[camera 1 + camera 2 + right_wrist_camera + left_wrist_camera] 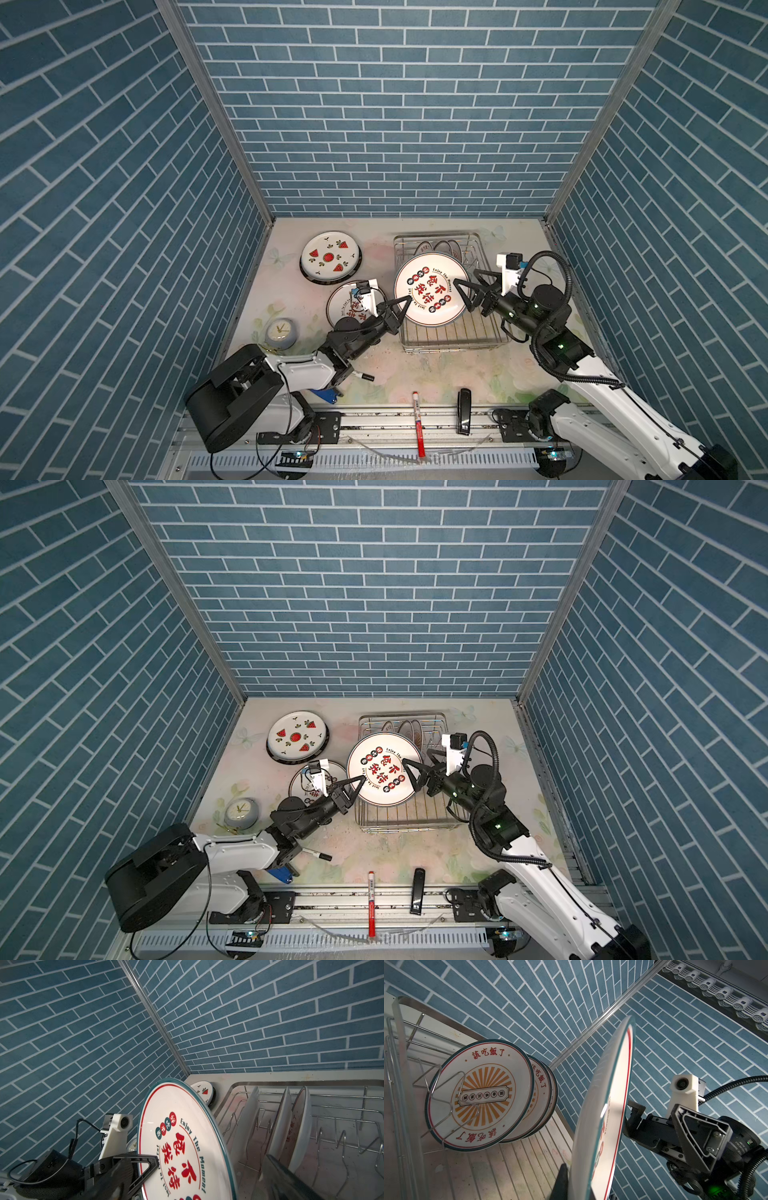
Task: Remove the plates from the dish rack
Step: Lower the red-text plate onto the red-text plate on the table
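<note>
1. We judged the step in hand to be the passing of one plate from arm to arm. The lettered plate [432, 291] hung tilted in the air above the front part of the dish rack [457, 343], clear of the prongs.
2. The left claw [408, 300] was closed tight on the left rim of this plate, one finger on each face, and it seemed to carry the plate alone.
3. The right claw [465, 277] stood wide open at the opposite rim, with the rim between its jaws. We could not tell whether a finger touched the plate.
4. Three plates [481, 1095] stood upright between the prongs at the back of the rack, so we judged the task about half done.
5. On the bench [415, 374], left of the rack, lay the watermelon plate [330, 257] and a second lettered plate [343, 307].
6. In our opinion the next move called for the right claw to draw back without pushing the rim. The left arm could then carry the plate to the left and lay it flat. A grip on one edge of a wide plate can twist, so the move should be slow.
</note>
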Controlling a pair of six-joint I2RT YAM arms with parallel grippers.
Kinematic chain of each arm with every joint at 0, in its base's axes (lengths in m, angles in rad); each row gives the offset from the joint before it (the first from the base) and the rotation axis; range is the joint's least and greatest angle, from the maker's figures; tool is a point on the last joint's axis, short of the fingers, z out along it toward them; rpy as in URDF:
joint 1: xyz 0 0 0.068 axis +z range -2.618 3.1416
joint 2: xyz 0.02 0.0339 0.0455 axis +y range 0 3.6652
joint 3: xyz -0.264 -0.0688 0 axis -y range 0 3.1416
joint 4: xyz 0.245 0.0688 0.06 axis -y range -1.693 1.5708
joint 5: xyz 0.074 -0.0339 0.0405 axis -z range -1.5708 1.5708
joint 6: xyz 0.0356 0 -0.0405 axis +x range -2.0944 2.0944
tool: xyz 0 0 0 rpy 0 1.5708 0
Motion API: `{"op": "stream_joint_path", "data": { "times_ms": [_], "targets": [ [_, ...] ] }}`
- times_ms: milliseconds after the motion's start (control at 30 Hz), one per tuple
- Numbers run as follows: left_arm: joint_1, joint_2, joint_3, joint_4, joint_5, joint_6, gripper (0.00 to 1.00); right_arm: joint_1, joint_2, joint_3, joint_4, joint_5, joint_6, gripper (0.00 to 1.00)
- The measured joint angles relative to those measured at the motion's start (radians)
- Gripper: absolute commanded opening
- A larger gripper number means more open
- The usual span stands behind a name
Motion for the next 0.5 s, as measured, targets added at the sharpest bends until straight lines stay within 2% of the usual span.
{"op": "stream_joint_path", "data": {
  "times_ms": [167,467,500],
  "targets": [
    [0.003,-0.032,-0.005,-0.043,-0.011,-0.007,0.0,0.0,0.006,0.0,-0.01,0.027,0.0,0.97],
    [0.02,-0.212,-0.05,-0.172,-0.082,-0.003,0.0,0.0,0.039,0.0,-0.011,0.026,-0.001,0.94],
    [0.027,-0.23,-0.058,-0.187,-0.092,-0.003,0.0,0.0,0.043,0.0,-0.01,0.019,-0.004,0.98]
  ]
}}
